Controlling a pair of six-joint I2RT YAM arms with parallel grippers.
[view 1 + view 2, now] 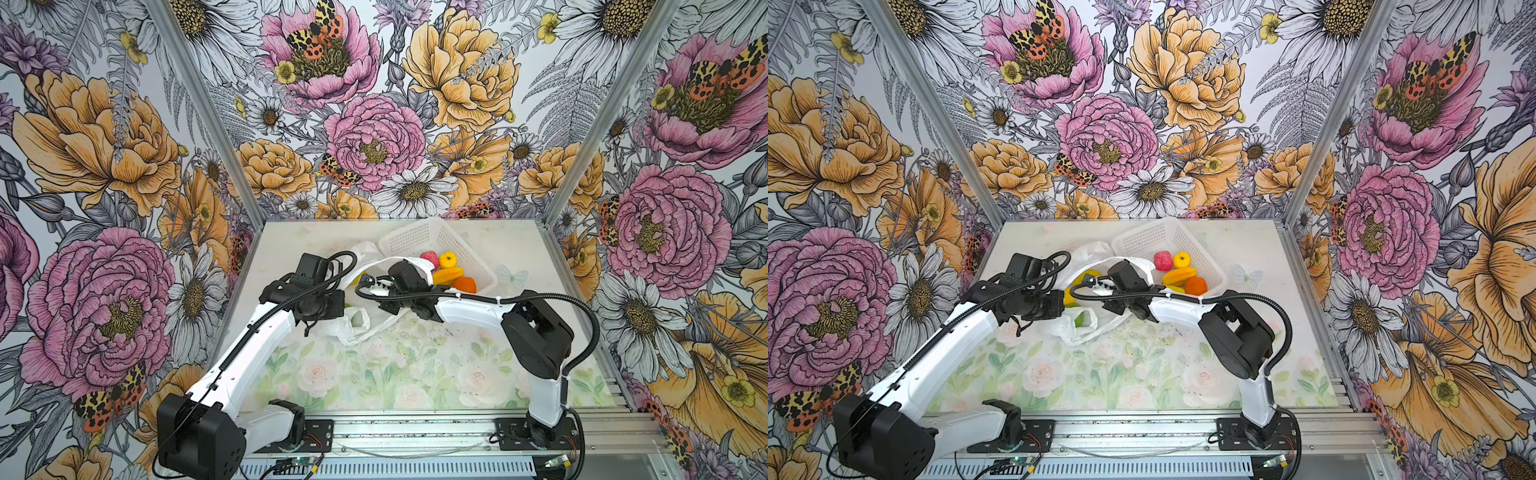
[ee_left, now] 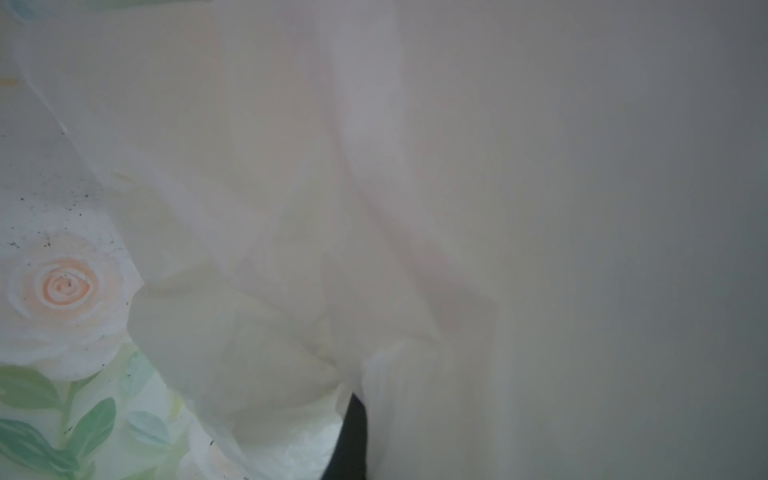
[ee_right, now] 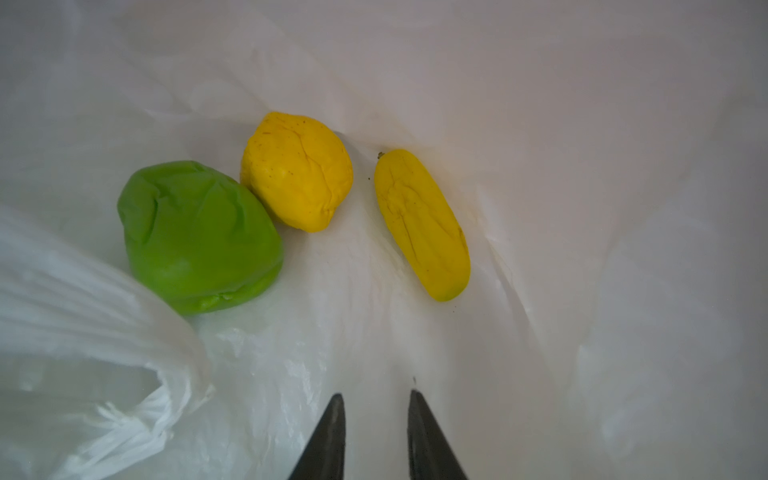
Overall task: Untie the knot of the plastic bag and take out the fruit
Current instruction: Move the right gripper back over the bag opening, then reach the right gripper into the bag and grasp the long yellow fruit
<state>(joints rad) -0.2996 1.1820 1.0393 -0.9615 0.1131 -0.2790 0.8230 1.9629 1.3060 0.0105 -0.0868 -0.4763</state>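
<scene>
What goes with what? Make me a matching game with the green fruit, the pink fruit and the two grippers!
Things:
1. green fruit
2. pink fruit
3. left gripper
4. right gripper

Place or state:
A. lying in the basket
B. open, holding nothing
C. lying in the bag
D. shut on the bag

Pairs: 1-C, 2-A, 3-D, 4-B

Bare bag [image 3: 374,332] between claw [image 3: 376,392] and fruit [image 3: 297,170]

You have nothing to read here: no lettering shows on the plastic bag [image 1: 353,328], the fruit [image 3: 297,170] or the basket [image 1: 415,237].
</scene>
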